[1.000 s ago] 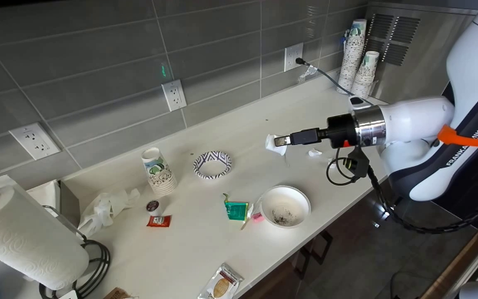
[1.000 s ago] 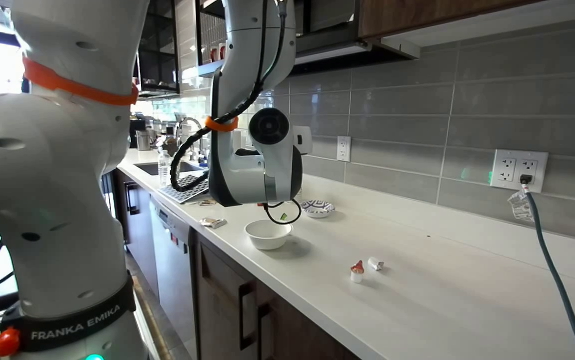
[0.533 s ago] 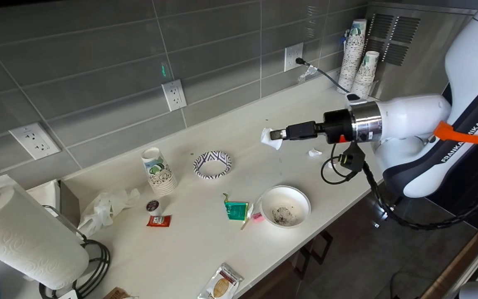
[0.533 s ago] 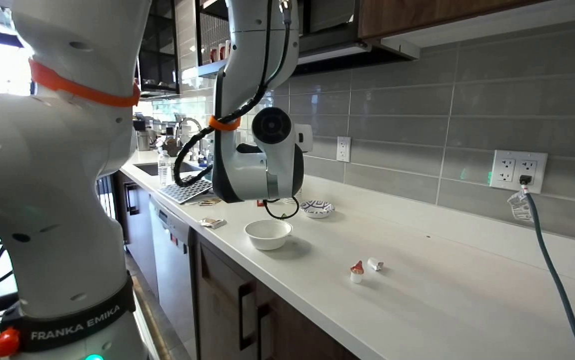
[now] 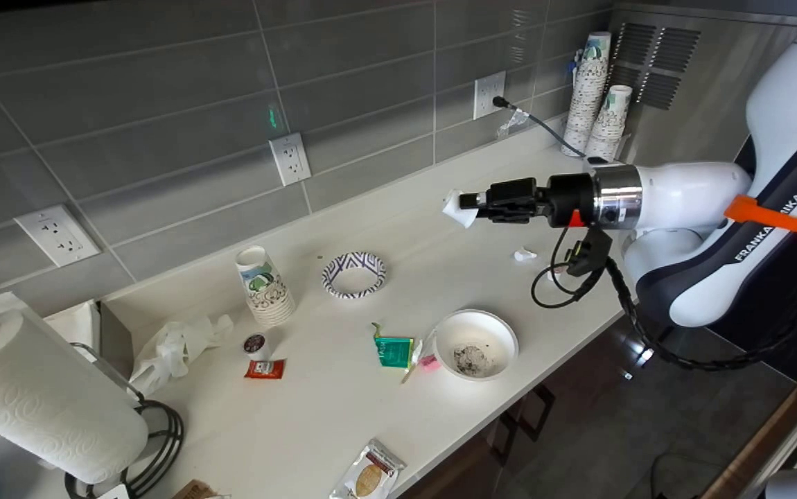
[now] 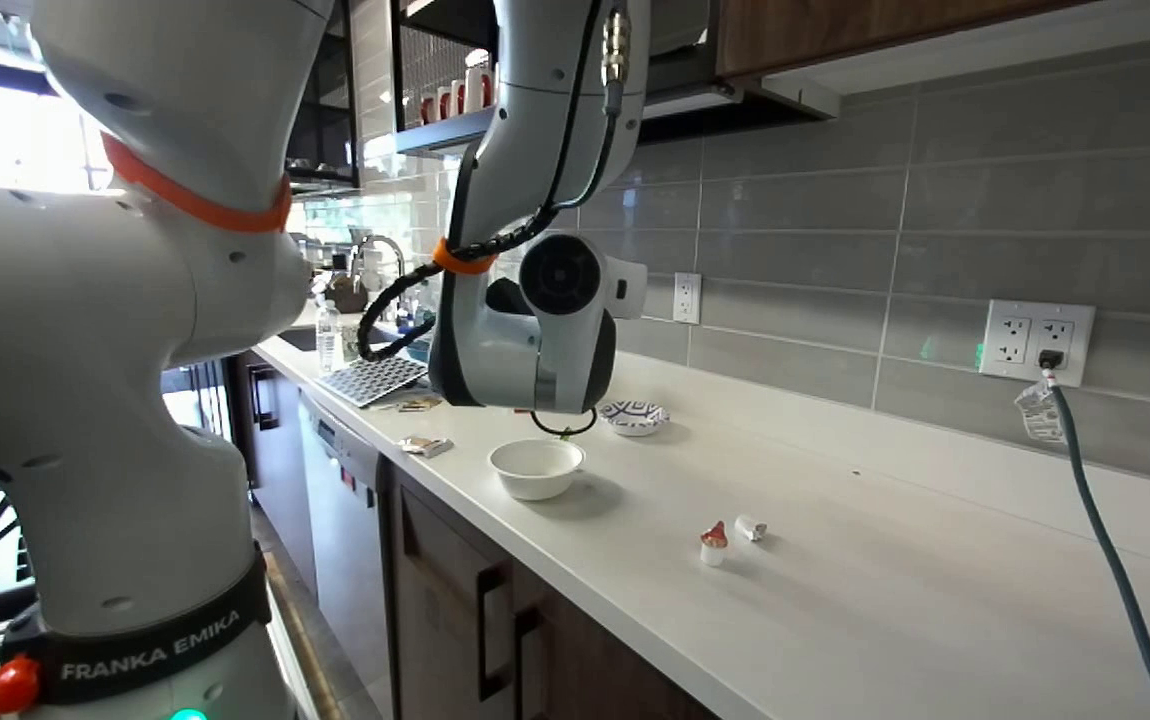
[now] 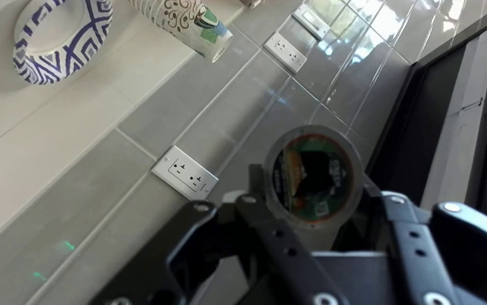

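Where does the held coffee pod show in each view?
In an exterior view: coffee pod just right of and above center.
In an exterior view: not visible, probably hidden behind the arm.
Wrist view: right of and below center, in the gripper.
Landmark shared by all: the patterned bowl.

In the wrist view gripper (image 7: 312, 185) and pod (image 7: 314, 176) are blurred, the pod's print hard to read, its dark centre perhaps a hole; the top edge crops the patterned bowl (image 7: 74, 55) and cups (image 7: 186, 23). In an exterior view the arm (image 6: 565, 365) hides gripper and pod. In an exterior view, edges cut off the towel roll (image 5: 45, 402) and cookie packet (image 5: 369, 471); specks (image 5: 471, 359) in the white bowl (image 5: 468, 329) are too small to identify
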`<state>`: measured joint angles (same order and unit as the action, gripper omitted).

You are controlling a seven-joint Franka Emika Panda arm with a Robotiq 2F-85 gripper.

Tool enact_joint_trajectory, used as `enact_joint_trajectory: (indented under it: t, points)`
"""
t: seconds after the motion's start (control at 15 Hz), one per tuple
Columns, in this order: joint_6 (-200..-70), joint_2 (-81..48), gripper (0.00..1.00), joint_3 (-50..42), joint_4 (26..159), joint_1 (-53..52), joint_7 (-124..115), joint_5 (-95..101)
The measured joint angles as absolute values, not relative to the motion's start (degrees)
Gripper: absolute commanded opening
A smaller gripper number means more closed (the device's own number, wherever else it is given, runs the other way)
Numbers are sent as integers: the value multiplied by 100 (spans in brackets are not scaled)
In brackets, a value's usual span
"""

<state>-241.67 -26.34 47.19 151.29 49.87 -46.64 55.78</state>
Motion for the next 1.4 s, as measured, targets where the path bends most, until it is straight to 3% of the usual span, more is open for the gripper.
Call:
enact_joint_trajectory:
  t: [0.87,1.4]
  points:
    - [-24167,-4117,24,5688,15212,5819,-4192,6109]
    - [-24167,-4588,24,5781,15210,5881,-3573,6394]
